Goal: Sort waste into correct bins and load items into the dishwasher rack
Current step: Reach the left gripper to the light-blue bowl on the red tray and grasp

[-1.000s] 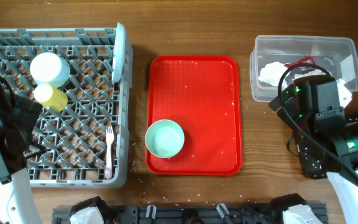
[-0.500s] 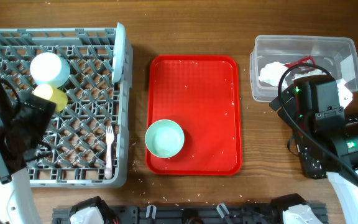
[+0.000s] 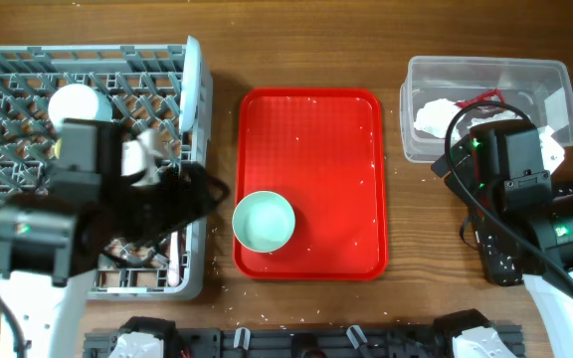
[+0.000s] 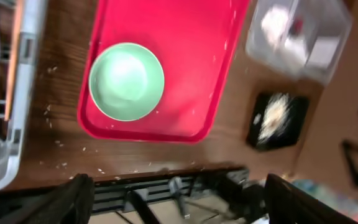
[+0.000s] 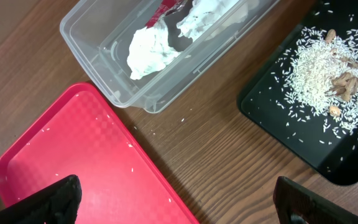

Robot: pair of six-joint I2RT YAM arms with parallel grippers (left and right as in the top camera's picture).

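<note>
A pale green bowl (image 3: 264, 221) sits upright at the front left of the red tray (image 3: 326, 149); it also shows in the left wrist view (image 4: 127, 81). My left gripper (image 3: 207, 191) hangs open and empty over the right edge of the grey dishwasher rack (image 3: 8, 89), just left of the bowl; its fingers frame the left wrist view (image 4: 185, 202). In the rack are an upturned light blue bowl (image 3: 76, 103), an upright plate (image 3: 193, 85) and a fork (image 3: 173, 264). The yellow cup is hidden under the arm. My right gripper (image 5: 179, 205) is open and empty.
The clear tub (image 3: 485, 75) at the back right holds white napkins (image 5: 148, 53) and a red wrapper scrap (image 5: 166, 6). The black bin (image 5: 316, 124) holds rice-like crumbs (image 5: 319, 68) and lies mostly under the right arm (image 3: 510, 174). Rice grains dot the tray and table.
My left arm has swung from the rack's left side across the rack toward the tray, now covering the yellow cup. The right arm has not moved.
</note>
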